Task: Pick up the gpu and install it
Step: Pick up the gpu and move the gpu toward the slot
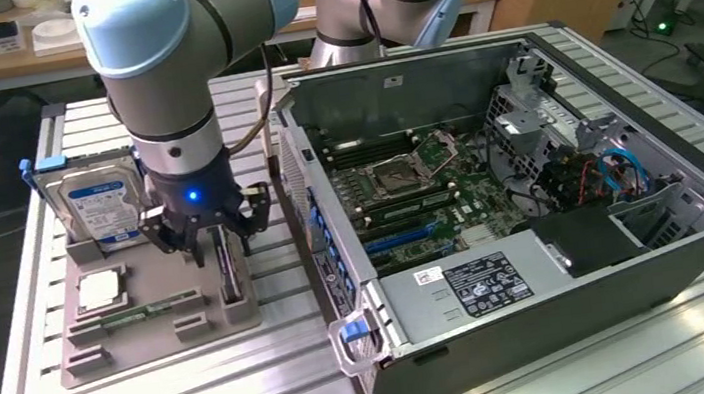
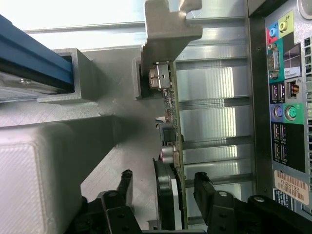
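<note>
Wrist view: hovering astride gpu with jaws apart, clear of both faces; gpu on edge in grey holder, near case.

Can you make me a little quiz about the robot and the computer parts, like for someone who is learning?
1. True or false: the hand is shut tight.
2. Where is the gpu? A) lying flat on the floor B) standing on edge in the grey holder C) hanging in the air
3. Fill in: the hard drive has a ____ label.

Key: 1 false, the hand is open, one finger on each side of the gpu. 2 B. 3 blue.
</note>
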Motion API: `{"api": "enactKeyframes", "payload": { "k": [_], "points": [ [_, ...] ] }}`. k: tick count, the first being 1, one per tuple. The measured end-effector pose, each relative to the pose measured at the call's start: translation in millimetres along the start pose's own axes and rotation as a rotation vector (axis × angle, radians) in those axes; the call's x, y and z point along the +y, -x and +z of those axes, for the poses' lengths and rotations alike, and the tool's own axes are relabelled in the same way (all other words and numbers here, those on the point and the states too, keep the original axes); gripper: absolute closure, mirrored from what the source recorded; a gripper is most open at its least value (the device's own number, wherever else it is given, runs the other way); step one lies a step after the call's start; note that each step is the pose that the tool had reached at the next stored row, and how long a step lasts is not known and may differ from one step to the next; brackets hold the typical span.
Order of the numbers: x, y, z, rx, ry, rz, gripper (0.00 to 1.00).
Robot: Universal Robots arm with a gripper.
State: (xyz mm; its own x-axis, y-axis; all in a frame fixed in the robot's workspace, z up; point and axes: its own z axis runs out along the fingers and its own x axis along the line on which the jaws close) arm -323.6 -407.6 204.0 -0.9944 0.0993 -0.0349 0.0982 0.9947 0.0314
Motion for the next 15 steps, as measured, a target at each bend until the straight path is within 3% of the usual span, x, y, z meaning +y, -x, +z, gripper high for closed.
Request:
{"api": "enactKeyframes", "payload": {
  "k": [7, 9, 10, 15],
  "points": [
    [0.0, 0.0, 0.0, 0.0, -0.0001, 0.0, 0.57],
    [0.0, 0.0, 0.0, 0.0, -0.0001, 0.0, 0.57],
    [0.0, 0.0, 0.1, 0.0, -0.0001, 0.0, 0.64],
    [0.0, 0.0, 0.1, 0.0, -0.0001, 0.0, 0.64]
  ]
}}
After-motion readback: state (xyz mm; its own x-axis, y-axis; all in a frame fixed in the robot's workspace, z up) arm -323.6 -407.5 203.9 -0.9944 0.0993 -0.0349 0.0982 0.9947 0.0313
